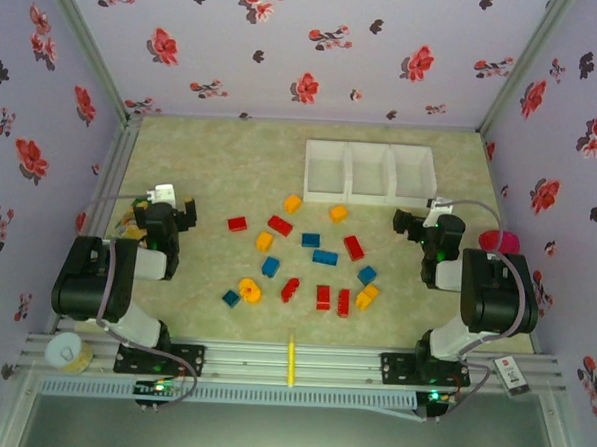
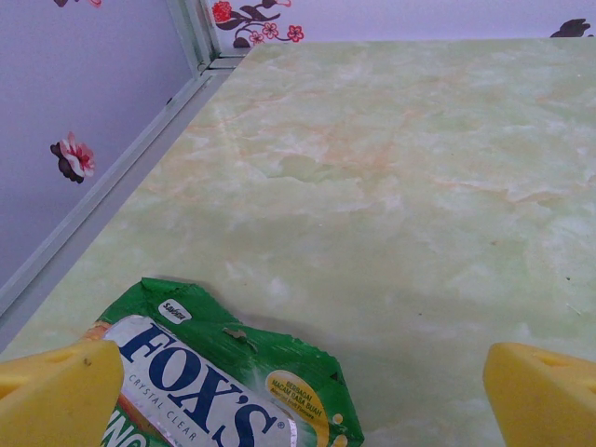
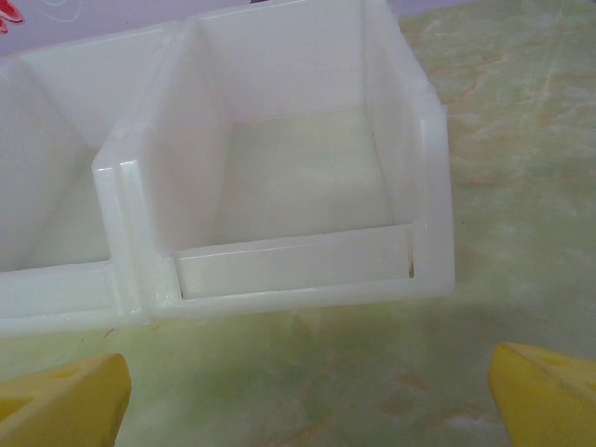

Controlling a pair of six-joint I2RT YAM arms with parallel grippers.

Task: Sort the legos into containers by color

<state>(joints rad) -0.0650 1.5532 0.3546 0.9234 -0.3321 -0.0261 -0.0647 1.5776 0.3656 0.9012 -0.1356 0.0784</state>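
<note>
Near edge: a thin yellow stick [image 1: 291, 361] lies across the rail [image 1: 241, 361]. A tape roll [image 1: 69, 351] sits at the rail's left end. Neither looks part of the job.

Left tool [image 2: 298, 396]: fingers spread wide, nothing between them. It hangs over a green sweet packet [image 2: 214, 382] at the left side of the worktop [image 2: 400, 186], well apart from any brick.

Right tool [image 3: 303, 396]: also spread wide and empty. It sits at the right side, facing the low front wall of the right-hand bin [image 3: 293, 265], near it but not touching.

Mid worktop: the legos [image 1: 325, 256] lie scattered between the two arms, with red, blue and orange mixed. All are loose on the surface. Most lie apart, though a few toward the near side sit close together.

Far: the bins [image 1: 349, 171], three white ones joined in a row, stand right of centre. What shows of their insides is bare, and the right-hand one, seen close up, holds nothing.

Judgement: sorting has not begun, and the step in hand is the first pick. The next move calls for one arm to swing inward to a brick. The red brick [image 1: 353, 247] lies close to the right tool. The tool should come down with its fingers astride the brick, close, lift and carry it to a bin. That choice fixes the bin's colour. The bricks are small against the finger spread, so centring matters, and close neighbours could get nudged.
</note>
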